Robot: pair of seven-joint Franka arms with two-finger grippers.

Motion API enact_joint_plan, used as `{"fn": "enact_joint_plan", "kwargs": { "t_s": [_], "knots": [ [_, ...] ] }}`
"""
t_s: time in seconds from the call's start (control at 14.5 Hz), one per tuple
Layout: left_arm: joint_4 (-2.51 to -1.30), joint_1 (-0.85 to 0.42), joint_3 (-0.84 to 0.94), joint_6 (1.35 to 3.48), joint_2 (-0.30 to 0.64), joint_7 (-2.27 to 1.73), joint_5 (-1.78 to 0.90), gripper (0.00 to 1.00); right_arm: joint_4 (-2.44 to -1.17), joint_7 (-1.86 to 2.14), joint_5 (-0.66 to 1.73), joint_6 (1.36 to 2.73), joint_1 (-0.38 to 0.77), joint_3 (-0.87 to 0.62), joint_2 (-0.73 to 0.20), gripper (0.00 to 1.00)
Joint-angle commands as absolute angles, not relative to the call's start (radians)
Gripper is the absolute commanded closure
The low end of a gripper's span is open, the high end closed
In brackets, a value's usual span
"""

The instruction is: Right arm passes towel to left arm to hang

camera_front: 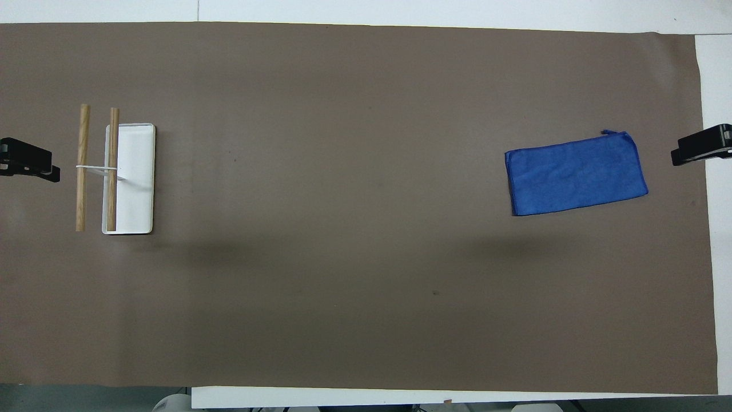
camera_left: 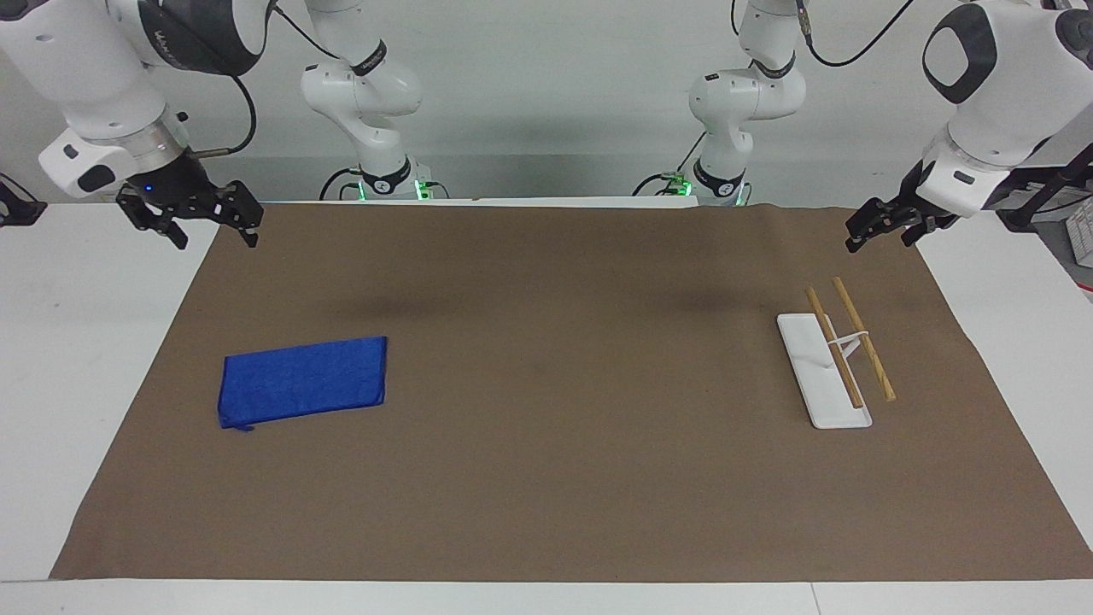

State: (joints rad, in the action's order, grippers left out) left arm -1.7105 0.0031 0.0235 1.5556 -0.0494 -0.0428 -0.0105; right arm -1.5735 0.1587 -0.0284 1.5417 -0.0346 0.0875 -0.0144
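On the brown mat (camera_left: 546, 478), the towel (camera_left: 303, 381) lies flat toward the right arm's end, well apart from the two-bar wooden rack (camera_left: 841, 357) at the left arm's end. Right gripper (camera_left: 195, 215) and left gripper (camera_left: 884, 224) hover raised, both spread and empty. A flat cloth offers little edge, so the pinch may slip or catch the mat, and the handover may sag.

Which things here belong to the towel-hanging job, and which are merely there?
Job:
- towel, flat on the mat
- rack with two wooden rails, at the left arm's end
- right end effector, open, empty
- left end effector, open, empty

Merely there:
- brown mat
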Motion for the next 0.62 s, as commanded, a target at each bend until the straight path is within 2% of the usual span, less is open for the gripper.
{"fn": "enact_joint_plan", "kwargs": {
  "t_s": [0.0,0.28,0.55],
  "knots": [
    [-1.724,0.014,0.034,1.546,-0.064,-0.031,0.003,0.00,-1.557,0.156,-0.043,1.528,-0.048,0.080,-0.021,0.00],
    [-1.724,0.014,0.034,1.546,-0.064,-0.031,0.003,0.00,-1.589,0.153,-0.043,1.578,-0.044,0.072,-0.018,0.00],
    [-1.724,0.014,0.034,1.546,-0.064,-0.031,0.003,0.00,-1.777,0.164,-0.026,1.783,-0.048,0.077,-0.018,0.00]
  ]
}}
